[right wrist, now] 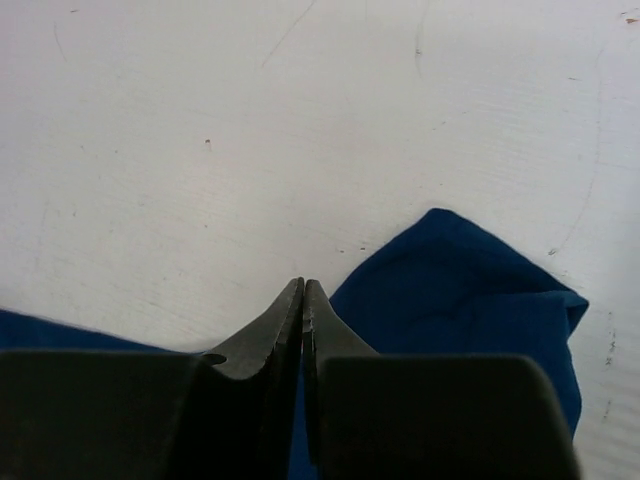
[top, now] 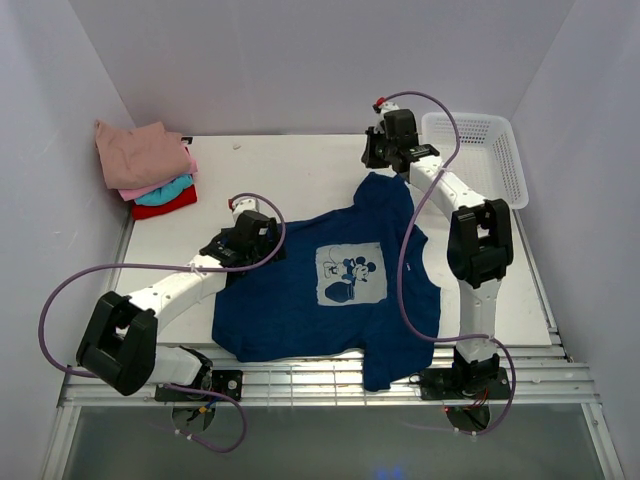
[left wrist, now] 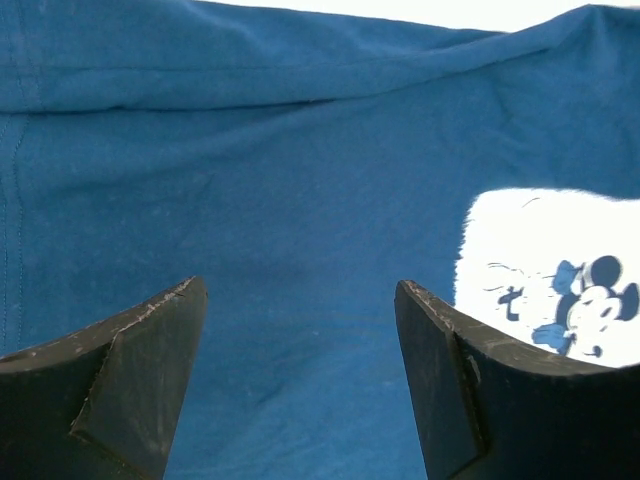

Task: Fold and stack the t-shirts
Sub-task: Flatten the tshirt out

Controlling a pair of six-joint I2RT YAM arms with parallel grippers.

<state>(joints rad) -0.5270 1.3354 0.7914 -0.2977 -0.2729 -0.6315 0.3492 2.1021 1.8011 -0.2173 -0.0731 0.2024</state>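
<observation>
The navy tee point(top: 290, 310) lies spread print-up across the middle of the table point(top: 290, 170). Its long axis runs left to right, and its sleeves reach from a far point under the right arm down to the near edge, where one corner drapes over the front rail. The left gripper point(top: 262, 243) sits over the shirt's left margin, closer than the other arm to the bulk of the cloth. From there the pale mouse print point(top: 350, 275) and most of the fabric lie to its right. In the left wrist view that gripper point(left wrist: 300, 290) has its jaws spread wide with only flat blue cloth between them, grasping nothing. The right gripper point(top: 380, 160) is at the shirt's far tip with its fingers pressed fully together. Its wrist view shows the closed fingertips point(right wrist: 303, 290) over bare table with blue fabric lying beside and under them, so whether any cloth is pinched cannot be told. The folded stack of tees point(top: 150, 165) sits well apart in the far left corner, and a white mesh basket point(top: 490, 150) stands far right.
</observation>
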